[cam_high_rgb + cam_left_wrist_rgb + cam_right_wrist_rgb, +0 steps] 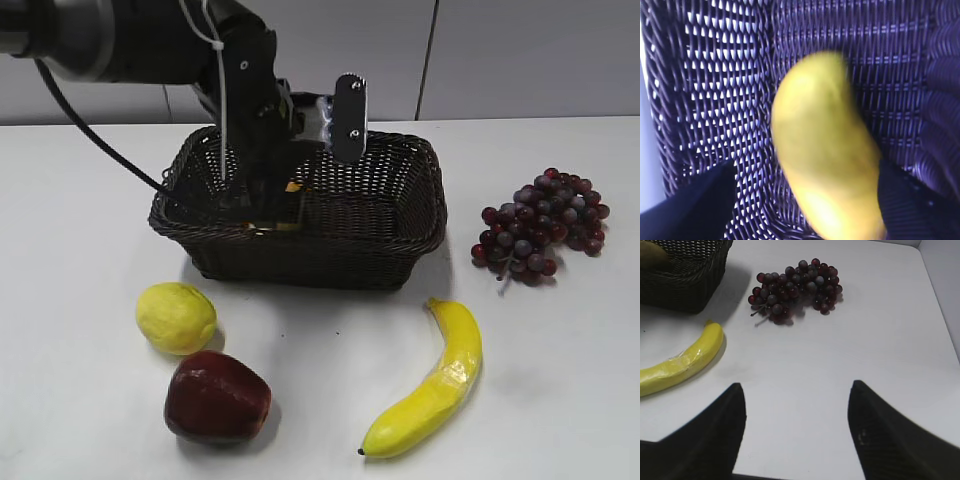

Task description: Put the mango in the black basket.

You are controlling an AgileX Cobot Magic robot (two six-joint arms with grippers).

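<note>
The mango (825,150) is a blurred orange-yellow oval over the woven floor of the black basket (890,75). My left gripper (807,167) is open around it: the left finger stands clear of the fruit, the right finger is at its side. In the exterior view the left gripper (270,200) reaches down inside the basket (330,255), and only slivers of the mango (291,187) show past the arm. My right gripper (797,390) is open and empty over bare table.
In front of the basket lie a pale-yellow lemon (176,317), a dark red fruit (217,396) and a banana (430,385). Purple grapes (545,225) lie to the right. The right wrist view shows the banana (680,367), grapes (795,290) and a basket corner (685,280).
</note>
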